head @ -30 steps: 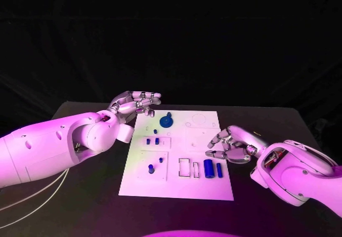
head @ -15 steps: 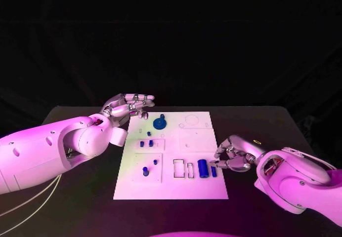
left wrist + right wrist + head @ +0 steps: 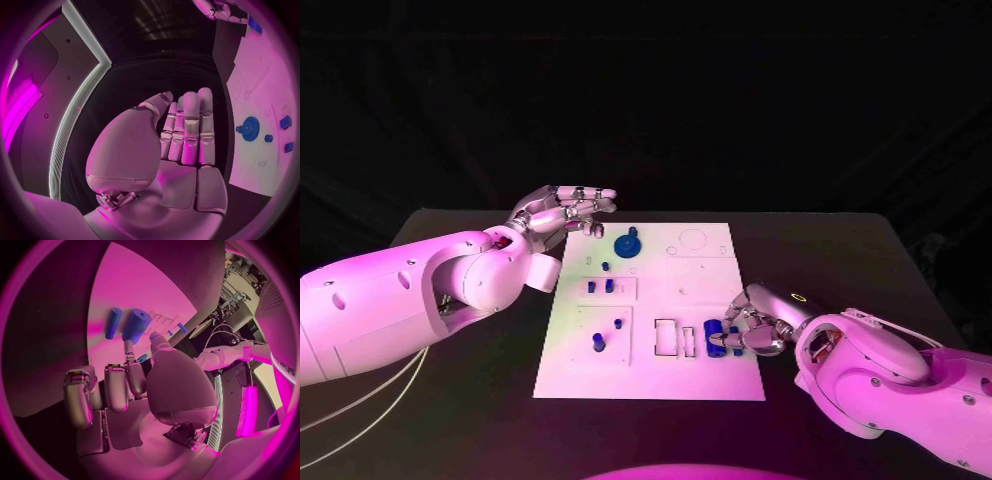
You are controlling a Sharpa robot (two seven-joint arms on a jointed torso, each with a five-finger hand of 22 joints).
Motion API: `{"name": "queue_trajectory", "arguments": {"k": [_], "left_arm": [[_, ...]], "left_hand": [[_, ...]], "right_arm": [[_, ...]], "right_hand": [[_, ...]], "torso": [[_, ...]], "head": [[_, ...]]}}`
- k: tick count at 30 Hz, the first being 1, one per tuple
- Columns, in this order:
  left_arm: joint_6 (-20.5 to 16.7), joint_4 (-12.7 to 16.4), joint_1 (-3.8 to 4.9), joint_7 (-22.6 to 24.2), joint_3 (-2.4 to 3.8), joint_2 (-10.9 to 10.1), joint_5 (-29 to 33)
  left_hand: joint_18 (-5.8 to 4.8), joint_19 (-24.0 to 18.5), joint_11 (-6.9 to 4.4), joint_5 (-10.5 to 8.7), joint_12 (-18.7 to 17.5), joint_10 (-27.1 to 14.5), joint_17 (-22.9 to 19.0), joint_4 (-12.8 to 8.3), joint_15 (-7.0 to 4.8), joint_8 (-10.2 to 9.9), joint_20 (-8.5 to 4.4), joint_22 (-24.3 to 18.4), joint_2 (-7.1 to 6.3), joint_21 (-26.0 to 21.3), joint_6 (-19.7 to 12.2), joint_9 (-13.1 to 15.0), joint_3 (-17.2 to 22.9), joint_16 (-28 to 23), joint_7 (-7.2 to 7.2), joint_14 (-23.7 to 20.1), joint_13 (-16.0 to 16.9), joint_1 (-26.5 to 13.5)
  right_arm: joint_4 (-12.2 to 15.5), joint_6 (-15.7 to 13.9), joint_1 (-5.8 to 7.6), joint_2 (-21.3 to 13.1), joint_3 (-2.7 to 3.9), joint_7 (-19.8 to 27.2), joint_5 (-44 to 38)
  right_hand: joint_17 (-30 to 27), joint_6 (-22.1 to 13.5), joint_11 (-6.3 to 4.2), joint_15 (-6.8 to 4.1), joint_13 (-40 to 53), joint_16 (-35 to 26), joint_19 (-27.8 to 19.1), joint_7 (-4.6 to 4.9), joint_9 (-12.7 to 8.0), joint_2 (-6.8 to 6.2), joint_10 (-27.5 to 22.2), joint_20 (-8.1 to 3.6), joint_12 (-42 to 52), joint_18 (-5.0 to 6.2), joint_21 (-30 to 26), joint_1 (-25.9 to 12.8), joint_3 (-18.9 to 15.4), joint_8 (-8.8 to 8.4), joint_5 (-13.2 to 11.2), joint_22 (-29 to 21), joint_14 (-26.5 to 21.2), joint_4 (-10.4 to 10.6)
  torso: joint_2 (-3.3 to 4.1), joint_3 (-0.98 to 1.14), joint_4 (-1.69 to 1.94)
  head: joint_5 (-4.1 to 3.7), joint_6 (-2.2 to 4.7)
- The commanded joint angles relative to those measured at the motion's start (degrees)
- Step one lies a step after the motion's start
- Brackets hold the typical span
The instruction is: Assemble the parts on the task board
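Two robot hands are in play. At the frame's upper left, your left robot hand (image 3: 567, 211) hovers released beside the white board (image 3: 653, 375). Lower right of centre, your right robot hand (image 3: 756, 318) touches the thick blue cylinder (image 3: 715, 338); whether it grips, I cannot tell. Next, I judge: close firmly, then lift.

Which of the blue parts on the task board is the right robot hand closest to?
The thick blue cylinder near the board's right edge, by the empty rectangular slots. The right robot hand has its fingertips at it; a thinner blue piece lies beside it, and the gear sits far off.
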Motion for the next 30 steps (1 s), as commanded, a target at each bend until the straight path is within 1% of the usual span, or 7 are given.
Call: {"name": "queue_trajectory", "arguments": {"k": [1, 8, 14, 17, 22, 26, 30], "left_arm": [[1.3, 0.2, 0.01, 0.3, 0.02, 0.0, -0.2], [1.5, 0.3, 0.01, 0.2, 0.02, 0.0, -1.4], [1.8, 0.4, 0.01, 0.0, 0.02, 0.0, -1.6], [2.3, 0.3, 0.01, -0.7, 0.02, 0.0, -1.3], [3.0, 0.4, 0.01, -1.5, 0.02, 0.0, -1.2], [3.4, 0.4, 0.01, -2.5, 0.02, 0.0, -1.1], [3.7, 0.4, 0.01, -3.0, 0.02, 0.0, -1.1]], "left_hand": [[0.72, 0.3, 0.09, -0.2, 0.3, -0.4, -0.1, -0.2, 0.05, 0.1, -0.03, -0.1, 0.29, -0.2, -0.4, -0.1, -0.2, 0.1, -0.12, -0.2, 0.1, 0.1], [0.72, 0.3, 0.09, -0.19, 0.3, -0.5, -0.1, -0.2, 0.05, 0.1, -0.02, -0.1, 0.3, -0.2, -0.4, -0.1, -0.2, 0.1, -0.12, -0.2, 0.1, 0.1], [0.72, 0.3, 0.09, -0.19, 0.3, -0.5, -0.1, -0.2, 0.05, 0.1, -0.02, -0.1, 0.3, -0.2, -0.4, -0.1, -0.2, 0.1, -0.12, -0.2, 0.1, 0.1], [0.71, 0.3, 0.16, -0.22, 0.3, -0.6, -0.2, -0.1, 0.1, 0.1, 0.01, -0.1, 0.29, -0.3, -0.5, -0.1, -0.3, 0.0, -0.07, -0.2, 0.0, -0.1], [0.71, 0.3, 0.16, -0.22, 0.3, -0.6, -0.2, -0.1, 0.11, 0.1, 0.02, -0.1, 0.29, -0.3, -0.5, -0.1, -0.4, 0.0, -0.06, -0.3, 0.0, -0.2], [0.71, 0.1, 0.24, -0.22, 0.3, -0.9, -0.4, -0.1, 0.17, 0.0, 0.08, -0.3, 0.34, -0.6, -0.7, -0.2, -0.5, -0.2, 0.01, -0.6, 0.0, -0.3], [0.71, 0.0, 0.27, -0.21, 0.4, -1.0, -0.6, -0.1, 0.21, 0.0, 0.11, -0.4, 0.39, -0.8, -0.8, -0.2, -0.5, -0.5, 0.04, -0.8, 0.0, -0.4]], "right_arm": [[-0.4, 0.3, -0.27, 0.5, 0.01, -2.0, -1.6], [-1.4, 1.9, -0.95, 1.7, 0.0, -2.4, -1.3], [-2.5, 2.3, -1.47, 2.7, 0.0, -2.7, -1.4], [-3.4, 2.1, -2.14, 3.6, 0.01, -2.9, -1.2], [-4.5, 1.9, -2.97, 4.9, 0.02, -3.0, -0.9], [-4.9, 1.7, -3.23, 5.3, 0.02, -3.1, -0.6], [-5.2, 1.4, -3.35, 5.5, 0.02, -3.2, -0.4]], "right_hand": [[3.7, -0.1, -0.01, -0.46, 1.4, 0.2, 6.1, -0.33, 0.2, 0.45, 0.1, -0.39, 0.1, -0.37, 0.3, 0.5, -0.4, 0.19, 0.1, 15.1, 4.2, 0.1], [3.7, -0.1, 0.0, -0.45, 1.5, 0.2, 6.1, -0.34, 0.6, 0.94, 0.0, -0.38, -0.1, -0.37, 0.3, 0.3, -1.4, 0.26, 0.1, 15.1, 4.1, 0.8], [3.6, -0.1, -0.01, -0.45, 1.5, 0.2, 6.1, -0.36, 0.8, 1.11, 0.0, -0.38, -0.1, -0.37, 0.3, 0.1, -1.7, 0.31, 0.3, 15.1, 4.1, 1.1], [3.6, -0.1, -0.02, -0.45, 1.5, 0.2, 6.1, -0.37, 0.9, 1.15, -0.1, -0.38, -0.2, -0.37, 0.3, 0.1, -1.8, 0.33, 0.4, 15.1, 4.1, 1.2], [3.6, -0.1, -0.03, -0.46, 1.6, 0.3, 6.1, -0.38, 1.0, 1.24, -0.1, -0.38, -0.2, -0.37, 0.3, 0.1, -2.2, 0.37, 0.1, 15.1, 4.1, 1.4], [3.7, 0.0, -0.07, -0.48, 1.7, 0.3, 6.1, -0.44, 1.2, 1.58, 0.0, -0.39, -0.1, -0.37, 0.3, 0.3, -2.3, 0.49, 0.1, 15.1, 4.1, 1.5], [3.7, 0.1, -0.12, -0.52, 1.9, 0.4, 6.1, -0.51, 1.4, 1.84, 0.0, -0.41, 0.0, -0.37, 0.3, 0.6, -2.5, 0.62, 0.2, 15.1, 4.1, 1.5]], "torso": [[0.02, 0.02, 0.02], [0.01, 0.11, 0.05], [-0.01, 0.06, -0.02], [0.0, 0.04, -0.03], [0.03, 0.08, 0.06], [0.03, 0.02, 0.12], [-0.02, -0.01, -0.02]], "head": [[0.03, -0.23], [0.09, -0.4], [0.22, -0.52], [-0.02, -0.41], [0.19, -0.58], [0.25, -0.57], [0.47, -0.68]]}}
